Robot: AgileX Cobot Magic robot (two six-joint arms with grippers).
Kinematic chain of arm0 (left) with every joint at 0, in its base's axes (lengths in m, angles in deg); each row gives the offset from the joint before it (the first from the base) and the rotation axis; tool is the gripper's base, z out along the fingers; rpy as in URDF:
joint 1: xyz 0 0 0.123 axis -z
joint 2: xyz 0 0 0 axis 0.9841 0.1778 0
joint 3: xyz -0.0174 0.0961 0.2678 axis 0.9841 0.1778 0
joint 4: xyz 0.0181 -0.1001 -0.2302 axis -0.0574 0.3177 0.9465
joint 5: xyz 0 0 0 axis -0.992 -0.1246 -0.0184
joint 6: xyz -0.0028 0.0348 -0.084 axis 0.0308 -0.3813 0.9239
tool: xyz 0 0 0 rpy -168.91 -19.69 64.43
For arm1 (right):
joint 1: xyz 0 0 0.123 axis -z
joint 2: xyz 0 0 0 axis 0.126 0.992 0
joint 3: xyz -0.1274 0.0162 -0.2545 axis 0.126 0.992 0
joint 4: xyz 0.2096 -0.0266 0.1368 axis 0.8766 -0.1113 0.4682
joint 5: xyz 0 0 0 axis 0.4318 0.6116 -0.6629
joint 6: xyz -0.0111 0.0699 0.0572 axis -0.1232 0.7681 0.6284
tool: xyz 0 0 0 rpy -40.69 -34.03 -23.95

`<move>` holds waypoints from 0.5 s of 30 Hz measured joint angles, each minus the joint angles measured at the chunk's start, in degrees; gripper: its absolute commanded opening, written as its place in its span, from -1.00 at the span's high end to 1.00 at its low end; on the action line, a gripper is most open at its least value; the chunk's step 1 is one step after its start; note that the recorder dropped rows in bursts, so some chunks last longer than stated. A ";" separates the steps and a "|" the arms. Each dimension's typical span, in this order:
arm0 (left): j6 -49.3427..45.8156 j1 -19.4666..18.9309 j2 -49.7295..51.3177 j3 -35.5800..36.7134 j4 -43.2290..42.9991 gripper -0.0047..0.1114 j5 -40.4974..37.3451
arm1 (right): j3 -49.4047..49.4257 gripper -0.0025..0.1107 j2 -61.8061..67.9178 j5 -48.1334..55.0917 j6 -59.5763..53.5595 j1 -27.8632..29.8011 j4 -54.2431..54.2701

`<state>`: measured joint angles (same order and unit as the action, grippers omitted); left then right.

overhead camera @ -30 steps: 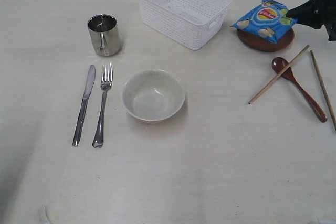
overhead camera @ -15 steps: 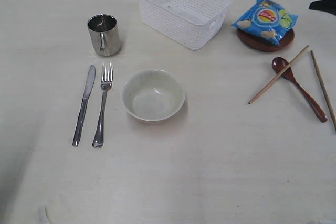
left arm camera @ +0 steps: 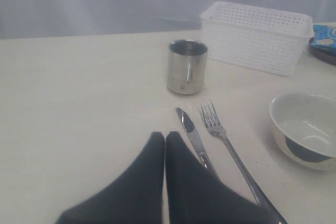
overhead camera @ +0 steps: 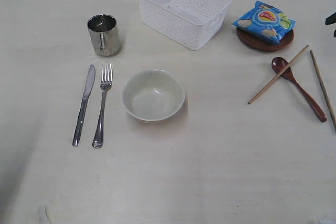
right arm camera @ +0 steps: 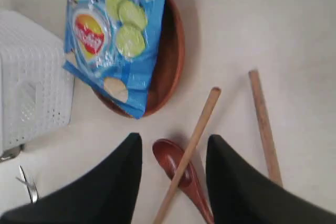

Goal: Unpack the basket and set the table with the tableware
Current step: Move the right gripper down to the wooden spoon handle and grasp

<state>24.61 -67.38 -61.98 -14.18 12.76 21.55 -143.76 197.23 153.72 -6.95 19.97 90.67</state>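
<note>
The white basket (overhead camera: 184, 9) stands at the back of the table (overhead camera: 210, 171); its visible inside holds nothing. The steel cup (overhead camera: 104, 34), knife (overhead camera: 84, 104), fork (overhead camera: 103, 106) and pale bowl (overhead camera: 153, 95) lie left of centre. At the right, one chopstick (overhead camera: 278, 74) crosses the red-brown spoon (overhead camera: 299, 88), the other chopstick (overhead camera: 323, 87) lies beside them. The blue chips bag (overhead camera: 265, 21) rests on the brown plate (overhead camera: 265, 41). My right gripper (right arm camera: 175, 139) hangs part open to the right of the spoon and plate, empty. My left gripper (left arm camera: 165, 136) is shut and empty, held high, well short of the knife (left arm camera: 194, 137).
In the exterior view only a dark tip of the right arm (overhead camera: 332, 20) shows at the right edge; the left arm is out of that view. A grey backdrop runs behind the table's far edge.
My right gripper has drawn back from the chips bag toward the right edge of the exterior view. The bag stays on the plate. Nothing else has moved.
</note>
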 measured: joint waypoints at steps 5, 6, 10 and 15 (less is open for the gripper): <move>0.00 0.00 0.00 0.00 0.00 0.92 0.00 | 4.25 0.28 -3.00 0.23 -1.89 -2.74 -0.22; 0.00 0.00 0.00 0.00 0.00 0.92 0.00 | 4.51 0.28 -4.12 0.23 -2.01 -3.27 -0.22; 0.00 0.00 0.00 0.00 0.00 0.92 0.00 | 4.62 0.28 -9.80 0.23 -2.34 -4.83 -0.22; 0.00 0.00 0.00 0.00 0.00 0.92 0.00 | 4.28 0.28 -20.01 0.12 -2.34 -5.26 -1.08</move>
<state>24.61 -67.38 -61.98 -14.18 12.76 21.55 -139.48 177.22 153.84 -9.30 14.71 89.59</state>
